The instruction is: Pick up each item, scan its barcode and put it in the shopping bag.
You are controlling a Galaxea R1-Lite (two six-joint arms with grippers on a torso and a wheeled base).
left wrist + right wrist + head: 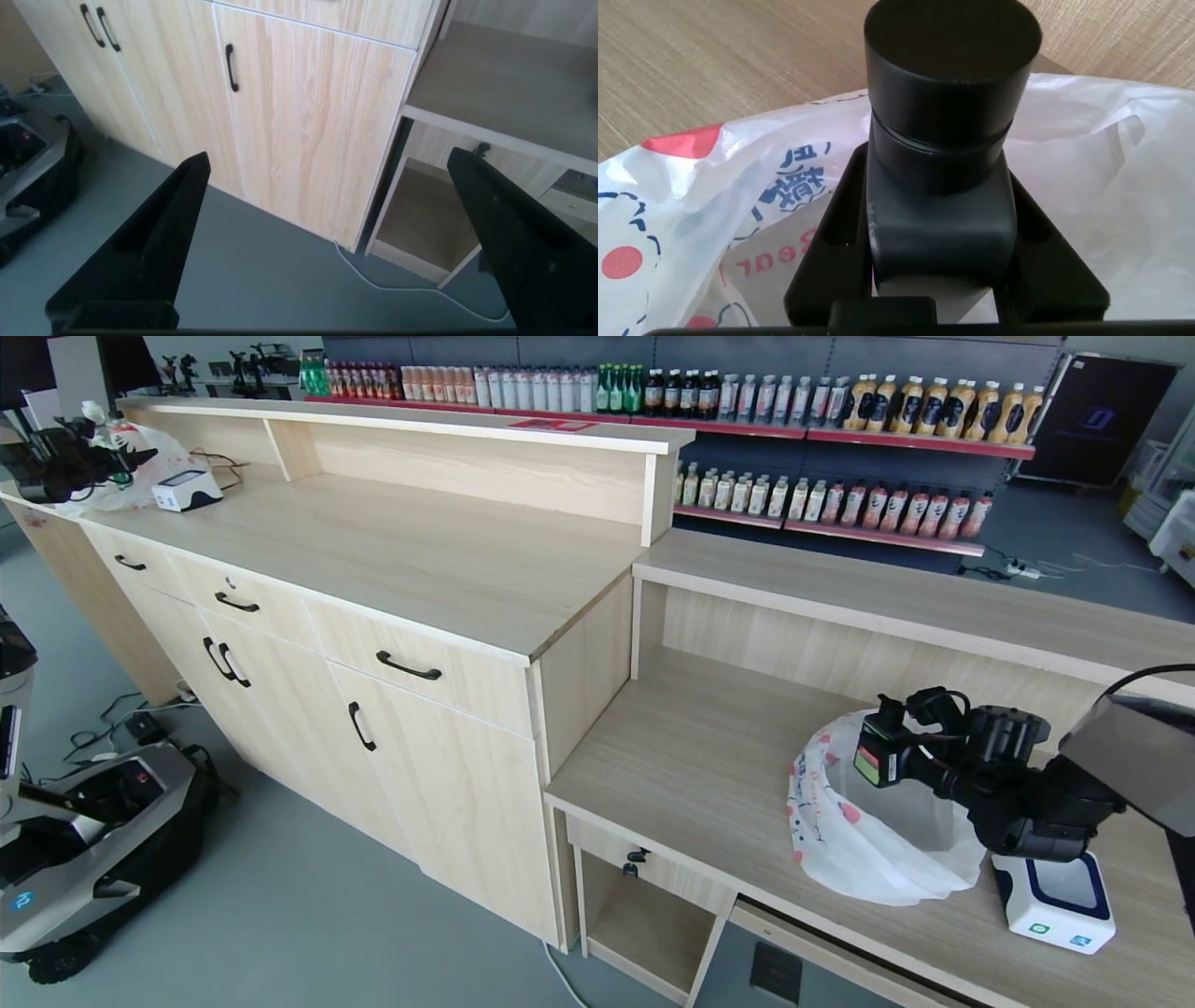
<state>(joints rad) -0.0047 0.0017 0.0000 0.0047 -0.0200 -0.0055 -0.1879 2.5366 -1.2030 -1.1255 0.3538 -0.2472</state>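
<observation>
**Container poised over the bag**

At the head view's lower right, the right gripper (885,751) clamps a dark capped container (871,765) above the open shopping bag (840,840) beside the scanner (1060,901), seemingly ready to drop it in. The left gripper (329,168) gapes wide, empty.

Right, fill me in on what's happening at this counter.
The right gripper is shut on a dark item with a round top, holding it over the open mouth of the shopping bag on the low counter. The item is not yet let go. The scanner stands on the counter right beside the bag. The left gripper is open and empty, out above the floor in front of the cabinet doors.
</observation>
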